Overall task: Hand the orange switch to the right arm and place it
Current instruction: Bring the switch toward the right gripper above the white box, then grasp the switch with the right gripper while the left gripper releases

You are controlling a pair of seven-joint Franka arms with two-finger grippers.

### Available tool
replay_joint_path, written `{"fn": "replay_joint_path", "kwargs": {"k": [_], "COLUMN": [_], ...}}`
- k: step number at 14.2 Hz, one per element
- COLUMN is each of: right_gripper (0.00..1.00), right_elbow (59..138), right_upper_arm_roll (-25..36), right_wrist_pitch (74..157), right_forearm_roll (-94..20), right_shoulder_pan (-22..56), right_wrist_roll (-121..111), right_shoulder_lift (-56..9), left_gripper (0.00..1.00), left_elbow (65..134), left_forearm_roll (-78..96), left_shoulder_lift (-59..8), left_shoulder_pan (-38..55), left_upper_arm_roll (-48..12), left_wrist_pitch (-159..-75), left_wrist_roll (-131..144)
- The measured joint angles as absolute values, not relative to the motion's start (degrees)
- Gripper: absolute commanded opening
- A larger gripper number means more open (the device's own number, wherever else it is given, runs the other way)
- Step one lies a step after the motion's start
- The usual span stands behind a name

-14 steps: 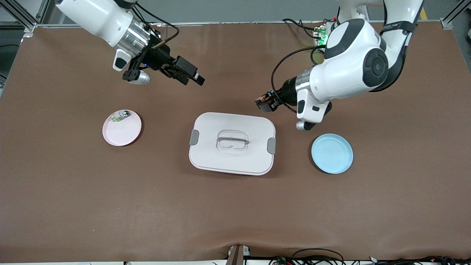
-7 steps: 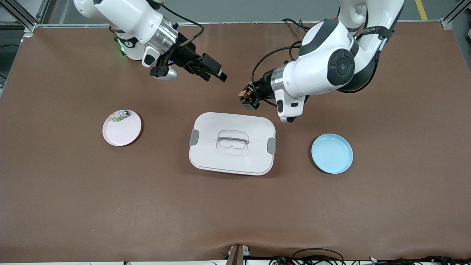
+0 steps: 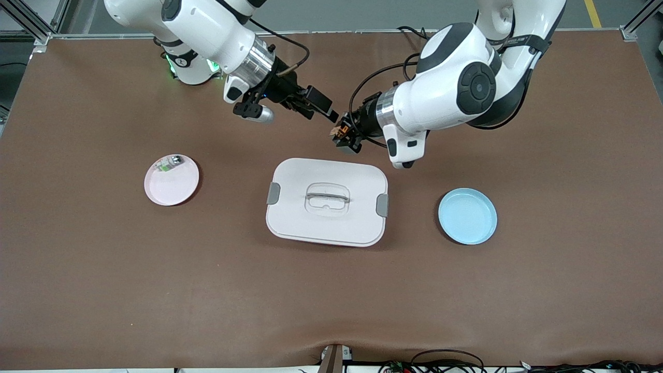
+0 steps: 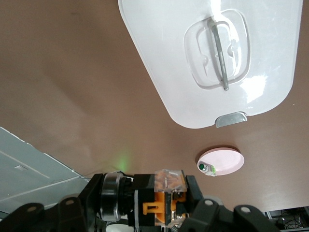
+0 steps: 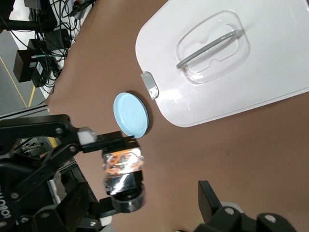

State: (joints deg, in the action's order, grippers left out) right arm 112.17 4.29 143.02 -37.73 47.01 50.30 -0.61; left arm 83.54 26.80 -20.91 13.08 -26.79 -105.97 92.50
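Observation:
The orange switch, a tiny black block with an orange band, sits in my left gripper, which is shut on it in the air just past the white box's edge toward the robots. The left wrist view shows the switch clamped between the black fingers. My right gripper is open and hangs right beside the switch, almost touching it. In the right wrist view the switch is close ahead, held by the left gripper, and one right finger stands off to its side.
A white lidded box with a clear handle lies mid-table. A pink plate holding a tiny pale part with green marks lies toward the right arm's end. A blue plate lies toward the left arm's end.
Both arms have swung toward each other over the middle of the table. The left gripper carried the switch toward the right gripper, which has closed in to just beside it.

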Motion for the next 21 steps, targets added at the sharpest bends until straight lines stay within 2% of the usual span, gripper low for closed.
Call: {"fn": "replay_joint_path", "kwargs": {"k": [15,17,21], "right_gripper": [1.00,0.69,0.26], "right_elbow": [108.87,108.71,108.68], "right_upper_arm_roll": [4.34,4.33,4.39], "right_wrist_pitch": [143.23,143.23,143.18], "right_forearm_roll": [-37.73,-37.73,-37.73], "right_shoulder_pan": [47.28,47.50,47.62], "right_wrist_roll": [50.33,50.28,50.23], "right_shoulder_lift": [-4.75,-5.02,-5.07], "left_gripper": [0.00,0.00,0.00], "left_elbow": [81.91,81.86,81.81], "left_forearm_roll": [26.80,26.80,26.80], "left_shoulder_lift": [-21.96,-21.99,-22.05], "left_shoulder_pan": [14.47,14.51,14.73], "left_upper_arm_roll": [-26.81,-26.81,-26.81], "left_wrist_pitch": [-107.01,-107.02,-107.34], "left_wrist_roll": [93.88,93.96,93.97]}}
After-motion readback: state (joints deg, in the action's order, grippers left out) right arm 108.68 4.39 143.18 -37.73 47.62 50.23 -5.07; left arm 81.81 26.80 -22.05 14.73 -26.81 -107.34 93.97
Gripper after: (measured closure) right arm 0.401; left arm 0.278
